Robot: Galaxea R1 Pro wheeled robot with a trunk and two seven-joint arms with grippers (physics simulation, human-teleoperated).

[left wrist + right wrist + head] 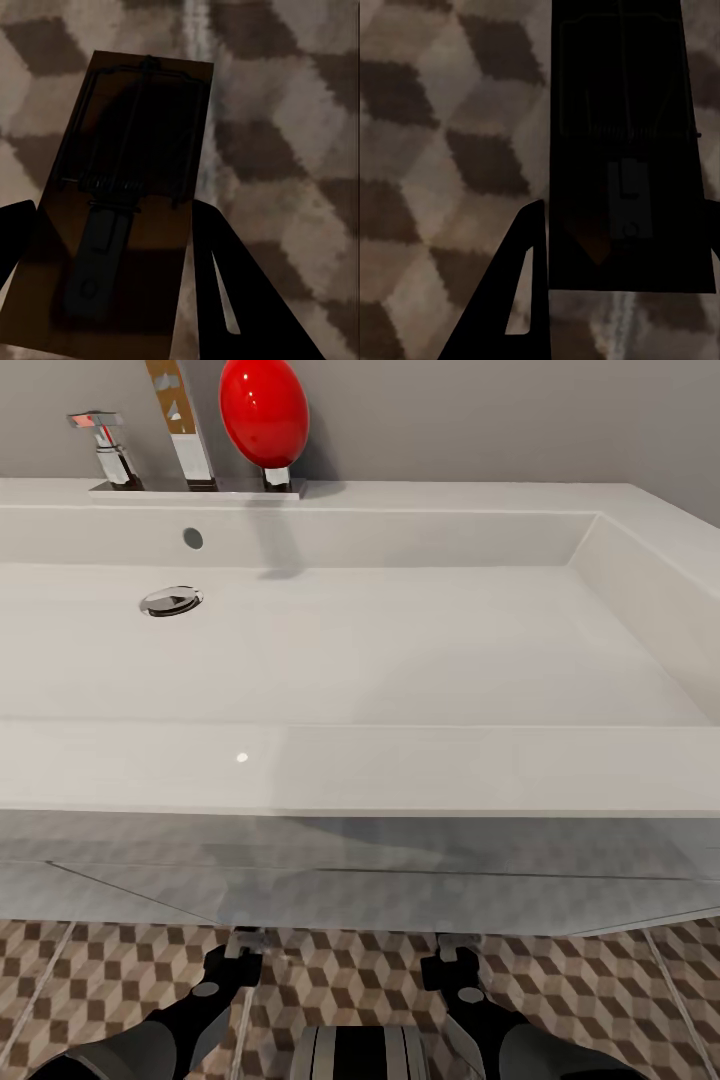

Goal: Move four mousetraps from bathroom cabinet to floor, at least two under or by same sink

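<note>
Holding one mousetrap each, two pincers hang low over the bathroom floor (120, 970) just in front of the sink (360, 660). The left pincer (112, 247) is clamped on a brown mousetrap (127, 187); the right pincer (622, 247) is clamped on a second mousetrap (626, 142), dark in shadow. Both traps sit above the cube-patterned tiles.

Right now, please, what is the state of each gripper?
Left gripper: shut on a mousetrap.
Right gripper: shut on another mousetrap.
</note>
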